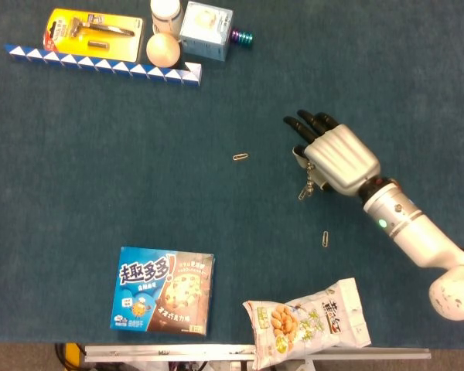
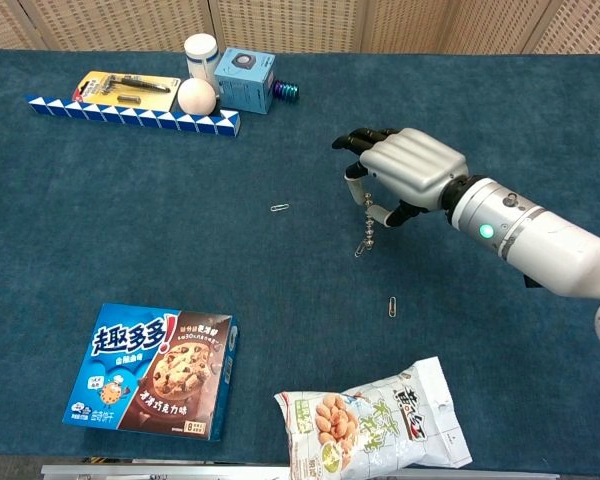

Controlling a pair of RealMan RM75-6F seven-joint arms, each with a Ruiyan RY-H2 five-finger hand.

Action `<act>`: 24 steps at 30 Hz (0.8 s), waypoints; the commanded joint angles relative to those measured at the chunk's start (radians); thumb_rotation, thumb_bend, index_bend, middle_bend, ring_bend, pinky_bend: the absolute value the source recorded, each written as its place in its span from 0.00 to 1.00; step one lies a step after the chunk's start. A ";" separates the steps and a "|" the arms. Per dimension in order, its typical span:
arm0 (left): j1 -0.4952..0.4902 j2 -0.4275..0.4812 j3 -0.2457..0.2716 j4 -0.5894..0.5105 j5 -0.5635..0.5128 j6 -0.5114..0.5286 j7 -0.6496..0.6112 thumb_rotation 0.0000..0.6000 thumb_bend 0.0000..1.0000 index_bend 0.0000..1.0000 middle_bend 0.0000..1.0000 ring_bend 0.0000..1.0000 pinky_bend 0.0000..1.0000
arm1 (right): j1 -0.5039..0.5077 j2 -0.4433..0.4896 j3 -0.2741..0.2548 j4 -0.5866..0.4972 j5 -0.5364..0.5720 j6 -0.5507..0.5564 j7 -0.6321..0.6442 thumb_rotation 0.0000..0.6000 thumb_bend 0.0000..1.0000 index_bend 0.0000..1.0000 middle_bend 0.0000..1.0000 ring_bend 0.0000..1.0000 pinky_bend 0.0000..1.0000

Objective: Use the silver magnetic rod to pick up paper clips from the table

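My right hand (image 1: 337,157) (image 2: 408,170) holds the silver magnetic rod (image 2: 366,218) (image 1: 305,182), which hangs down below the fingers over the blue table. A paper clip (image 2: 360,248) (image 1: 301,194) clings to the rod's lower tip. One loose paper clip (image 1: 240,157) (image 2: 279,208) lies to the left of the hand. Another loose clip (image 1: 325,237) (image 2: 392,305) lies nearer the front, below the hand. My left hand appears in neither view.
A blue cookie box (image 1: 163,300) (image 2: 157,371) and a nut snack bag (image 1: 309,321) (image 2: 375,422) lie at the front edge. At the back left sit a blue-white zigzag strip (image 1: 100,63), a yellow razor pack (image 1: 93,33), an egg (image 1: 163,49), a white bottle (image 2: 201,53) and a blue box (image 2: 244,78).
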 commanded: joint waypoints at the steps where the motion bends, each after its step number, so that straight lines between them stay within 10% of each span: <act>1: 0.001 0.003 -0.002 -0.001 -0.004 -0.002 0.000 1.00 0.03 0.50 0.41 0.31 0.46 | 0.002 -0.006 0.002 0.006 0.003 -0.003 0.001 1.00 0.36 0.62 0.10 0.00 0.16; 24: 0.002 0.003 -0.004 0.000 0.001 -0.001 -0.012 1.00 0.03 0.50 0.41 0.31 0.46 | -0.036 0.094 0.004 -0.076 -0.037 0.092 -0.037 1.00 0.36 0.62 0.10 0.00 0.16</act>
